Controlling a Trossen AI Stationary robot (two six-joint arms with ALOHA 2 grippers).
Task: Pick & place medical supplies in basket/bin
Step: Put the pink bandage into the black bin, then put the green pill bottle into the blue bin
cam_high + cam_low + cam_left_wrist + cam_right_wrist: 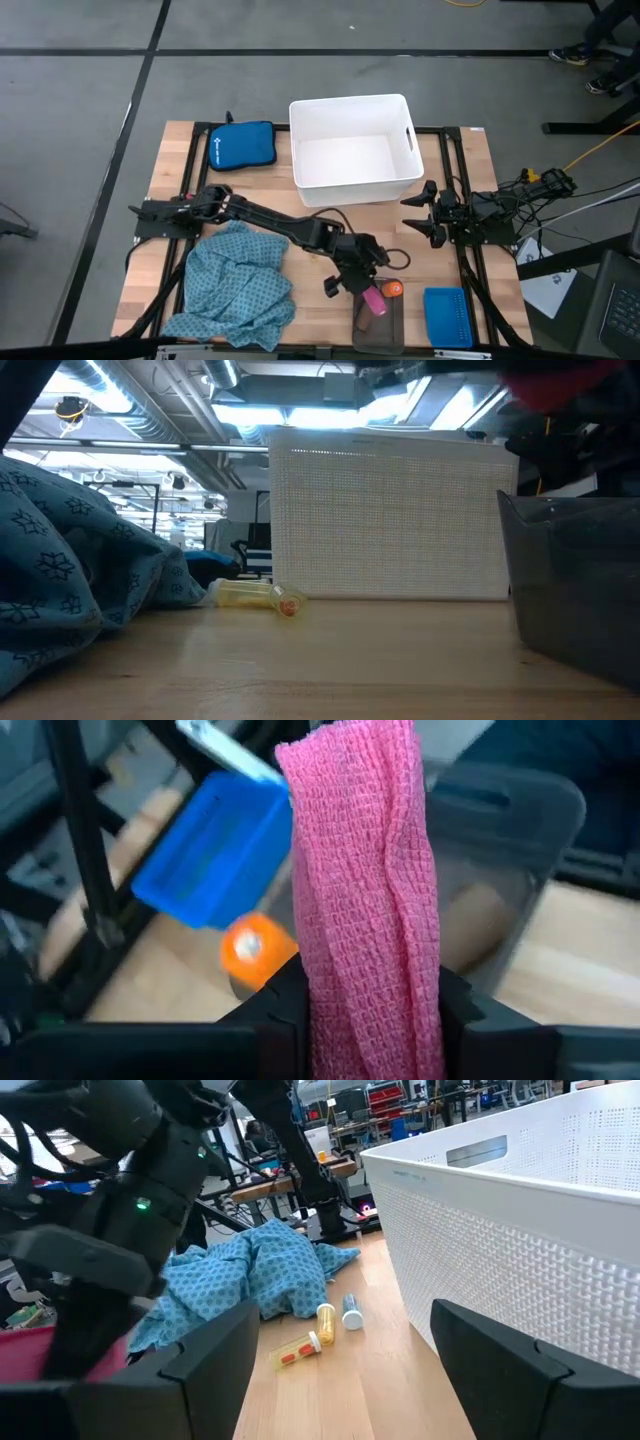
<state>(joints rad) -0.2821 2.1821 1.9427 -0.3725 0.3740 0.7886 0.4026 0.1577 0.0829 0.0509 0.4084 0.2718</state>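
My left gripper (360, 285) reaches across the table to the far end of the flat dark-grey tray (380, 330) and is shut on a pink mesh-wrap roll (365, 890). A small orange piece (394, 288) lies in the tray's far right corner. The teal dotted cloth (240, 285) lies crumpled at the near left of the table. Small tan and white vials (325, 1323) lie on the wood beside the cloth. My right gripper (425, 215) waits open at the right, next to the white tub (355, 148). My left gripper pinches the pink roll (360, 1020) between its two fingers (275, 1005), across its width. The roll's free end (350, 760) sticks out well past the fingertips. The fingers slant down from the table's far left. The roll is lifted clear, over the tray's far end (505, 815).
A small blue ribbed basket (447, 317) stands right of the tray at the near edge. A royal-blue zip pouch (242, 145) lies left of the tub at the far side. Bare wood shows between the tub and the tray. The left arm (270, 222) spans the table's middle.
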